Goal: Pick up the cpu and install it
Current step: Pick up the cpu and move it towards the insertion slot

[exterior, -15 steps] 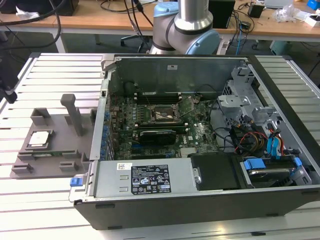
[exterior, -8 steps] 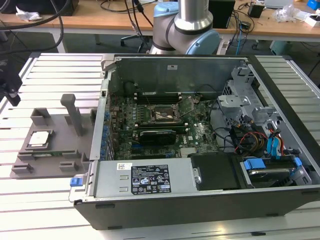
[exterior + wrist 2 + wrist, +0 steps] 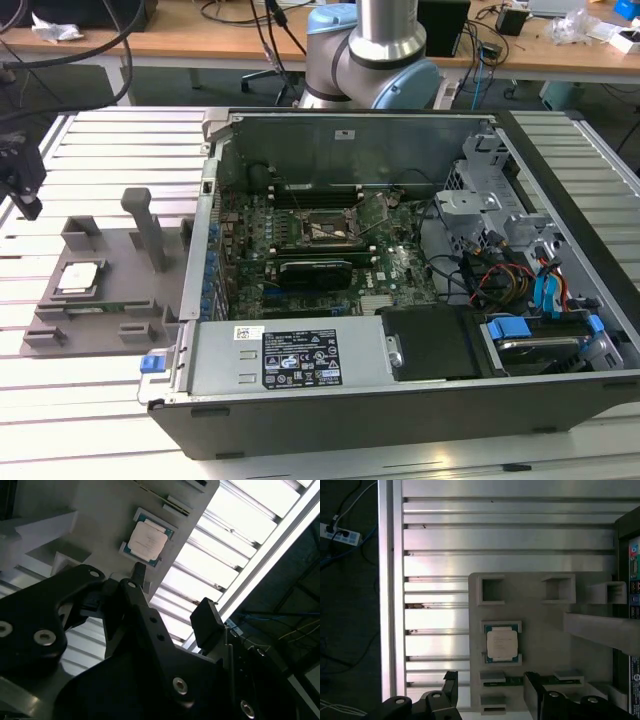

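Cpu [image 3: 502,644] pick-up looks to be the step in hand, and it is not yet done. The gripper [image 3: 490,685] hangs empty, its two black fingers [image 3: 451,680] spread wide, above and clear of the chip. In both wrist views the cpu [image 3: 147,541] lies flat, silvery top up, in a shallow seat of the grey tray [image 3: 545,625], with raised lips at its corners. In the exterior view the tray [image 3: 125,275] rests on the slatted metal table [image 3: 100,130], just beside the open computer case [image 3: 350,410] on the exterior view's left. The chip [image 3: 78,278] sits near the tray's outer end, with an upright post [image 3: 150,225] between it and the case. To do the grasp well, I judge the open fingers should be centred over the chip and squared to two opposite edges. They should come straight down between the corner lips rather than onto them, and close lightly on the edges so the part stays level and does not tip in its seat. Inside the case the black socket frame [image 3: 320,228] lies on the green board. As for writing, the cpu's top carries faint lines of print, and a black-and-white label [image 3: 300,356] sits on the case's metal cover. Neither is clear enough to make out.
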Robot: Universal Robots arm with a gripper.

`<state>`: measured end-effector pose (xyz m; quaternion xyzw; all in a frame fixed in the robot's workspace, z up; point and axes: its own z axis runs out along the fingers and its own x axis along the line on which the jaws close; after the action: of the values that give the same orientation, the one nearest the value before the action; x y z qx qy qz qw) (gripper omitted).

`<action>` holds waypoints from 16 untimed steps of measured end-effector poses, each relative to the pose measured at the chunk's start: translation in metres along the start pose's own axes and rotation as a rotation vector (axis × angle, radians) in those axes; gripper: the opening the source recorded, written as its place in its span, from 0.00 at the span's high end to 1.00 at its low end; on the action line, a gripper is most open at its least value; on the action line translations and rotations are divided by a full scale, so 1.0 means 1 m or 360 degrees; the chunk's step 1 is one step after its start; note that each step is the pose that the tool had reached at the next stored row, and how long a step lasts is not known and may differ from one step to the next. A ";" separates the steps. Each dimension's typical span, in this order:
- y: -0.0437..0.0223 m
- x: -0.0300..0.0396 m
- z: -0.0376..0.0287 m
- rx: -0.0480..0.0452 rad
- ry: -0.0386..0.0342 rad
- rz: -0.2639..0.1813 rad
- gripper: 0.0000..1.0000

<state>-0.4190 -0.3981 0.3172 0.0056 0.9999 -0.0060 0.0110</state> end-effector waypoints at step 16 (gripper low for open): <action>0.0002 -0.0049 0.0155 0.0003 0.0000 -0.0003 0.37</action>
<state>-0.4137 -0.3982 0.3018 0.0046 0.9999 -0.0069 0.0110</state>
